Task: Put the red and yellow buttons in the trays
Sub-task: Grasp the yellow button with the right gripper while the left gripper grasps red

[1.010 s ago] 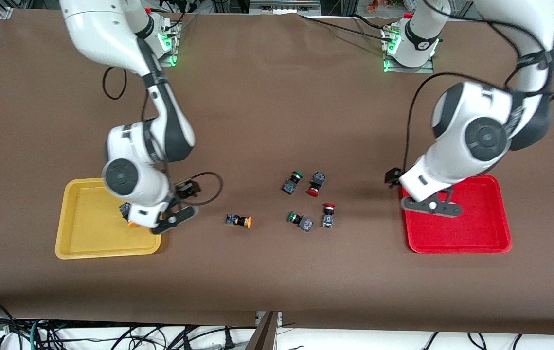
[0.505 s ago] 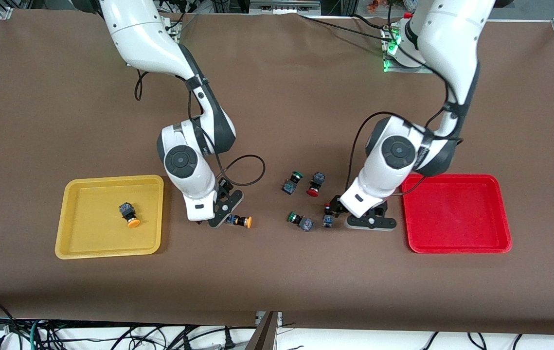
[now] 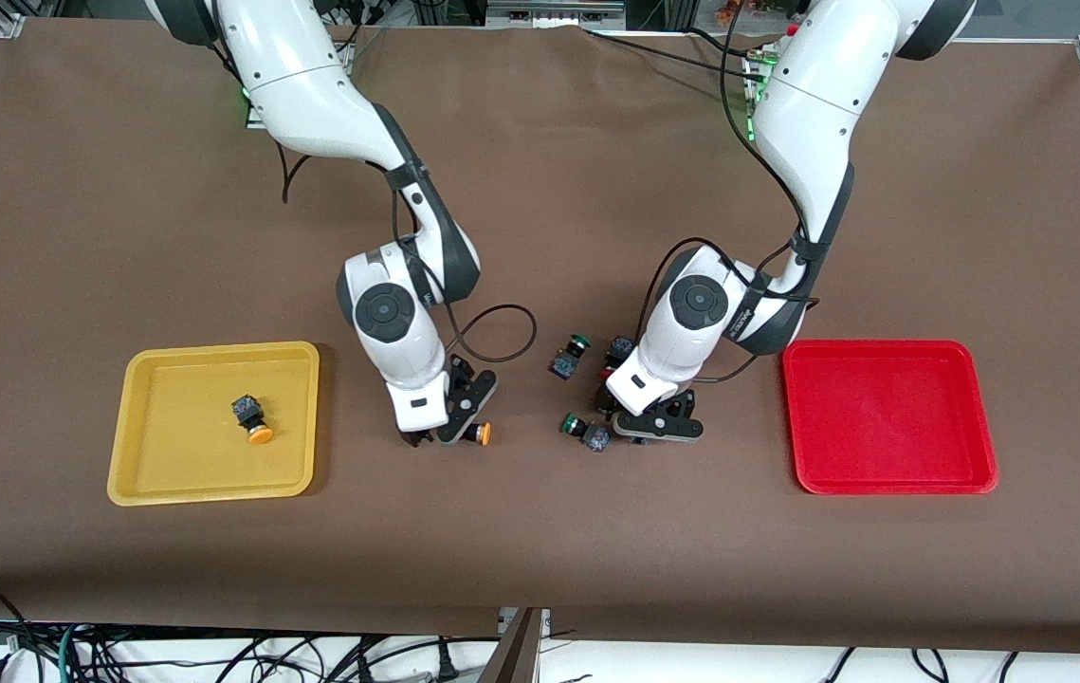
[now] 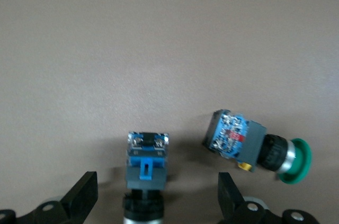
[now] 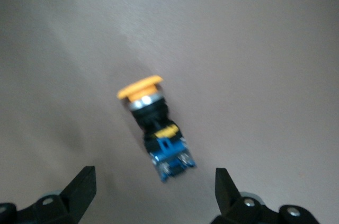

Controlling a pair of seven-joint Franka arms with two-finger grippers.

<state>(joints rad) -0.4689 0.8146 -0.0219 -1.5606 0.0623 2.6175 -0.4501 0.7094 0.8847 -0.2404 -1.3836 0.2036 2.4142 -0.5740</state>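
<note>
your right gripper [image 3: 449,432] hangs low over the brown table [image 3: 540,531] with its fingers [image 5: 79,189] spread wide. between them, untouched, lies a yellow-capped button [image 5: 155,128] on its side; from the front only its orange cap [image 3: 483,433] peeks out from under the claw. nothing is pinched here.

your left gripper [image 3: 639,422] is also down low and spread wide, fingers [image 4: 82,197] well apart. a switch with a bluish block [image 4: 146,168] lies between them, untouched, its cap out of sight at the wrist view's edge, so you cannot tell its colour from there. just beside that claw, toward the right arm's end, lies a green-capped button [image 4: 257,147], touching neither finger. a second green-capped button [image 3: 570,356] and a red-capped button [image 3: 617,351], mostly hidden by the arm, lie farther from the front camera than this claw.

the yellow tray [image 3: 151,474] sits toward the right arm's end, well apart from the right claw, and already holds one yellow-capped button [image 3: 252,419]. the red tray [image 3: 881,474] sits near the left claw, toward the left arm's end.
</note>
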